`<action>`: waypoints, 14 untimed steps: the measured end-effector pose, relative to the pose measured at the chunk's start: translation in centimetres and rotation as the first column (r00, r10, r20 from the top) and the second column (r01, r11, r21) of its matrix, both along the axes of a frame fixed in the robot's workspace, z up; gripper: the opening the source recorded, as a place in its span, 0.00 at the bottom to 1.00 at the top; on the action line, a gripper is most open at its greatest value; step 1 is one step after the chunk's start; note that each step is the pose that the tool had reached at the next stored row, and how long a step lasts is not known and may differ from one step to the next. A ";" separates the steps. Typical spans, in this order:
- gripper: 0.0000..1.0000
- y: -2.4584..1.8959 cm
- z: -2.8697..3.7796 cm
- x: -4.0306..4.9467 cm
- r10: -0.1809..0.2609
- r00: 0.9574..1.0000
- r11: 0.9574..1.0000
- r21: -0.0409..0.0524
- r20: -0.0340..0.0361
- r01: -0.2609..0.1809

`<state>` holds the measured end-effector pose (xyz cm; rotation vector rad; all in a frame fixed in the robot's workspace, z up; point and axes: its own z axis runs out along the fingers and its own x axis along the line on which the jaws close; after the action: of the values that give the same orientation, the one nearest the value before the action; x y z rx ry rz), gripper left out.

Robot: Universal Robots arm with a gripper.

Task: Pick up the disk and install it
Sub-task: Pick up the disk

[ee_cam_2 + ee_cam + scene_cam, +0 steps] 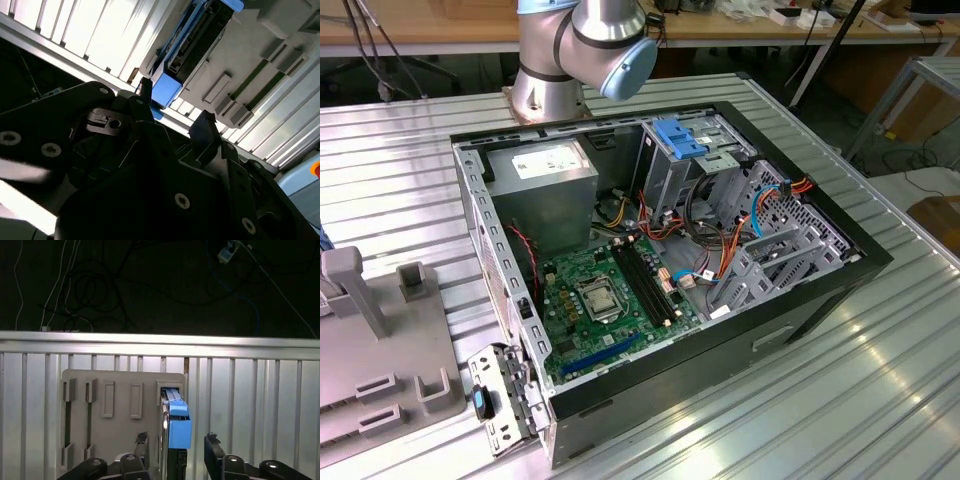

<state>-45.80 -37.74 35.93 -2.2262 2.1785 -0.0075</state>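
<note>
**A:** Gripper state?

**B:** In both wrist views the gripper [177,439] [175,105] is spread wide and has hold of nothing. Its dark fingertips [142,438] sit one on each side of the disk [176,412] [197,37], with a gap showing between each tip and the blue carrier [180,432]. No contact is seen.

**A:** Is it level with the disk, or above it?

**B:** The pictures do not settle that. Only the straddle across the disk's thin dimension is plain.

**A:** Disk location?

**B:** It stands on edge in a slot at one side of the grey fixture plate [120,395] [260,60]. The dark body is framed by bright blue. The plate carries several other narrow slots and raised blocks, and it lies on the ribbed aluminium table [240,390].

**A:** And the exterior view?

**B:** The same grey fixture plate [380,340] sits at the exterior view's left — right beside the open computer case [475,215]. The case lies on its side on the table [880,400], with its green motherboard [605,300] exposed. The arm [590,40] rises from its base just behind the case.
</note>
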 end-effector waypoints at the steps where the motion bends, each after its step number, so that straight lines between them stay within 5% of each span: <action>1: 0.61 0.00 -0.11 0.06 0.000 1.000 1.000 0.000 0.000 0.000; 6: 0.80 -0.01 -0.94 0.22 -0.004 1.000 1.000 0.000 -0.002 0.004; 14: 0.80 0.07 -2.56 0.09 0.037 0.999 0.999 0.002 -0.002 -0.037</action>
<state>-45.71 -37.67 33.37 -2.2663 2.1364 -0.0029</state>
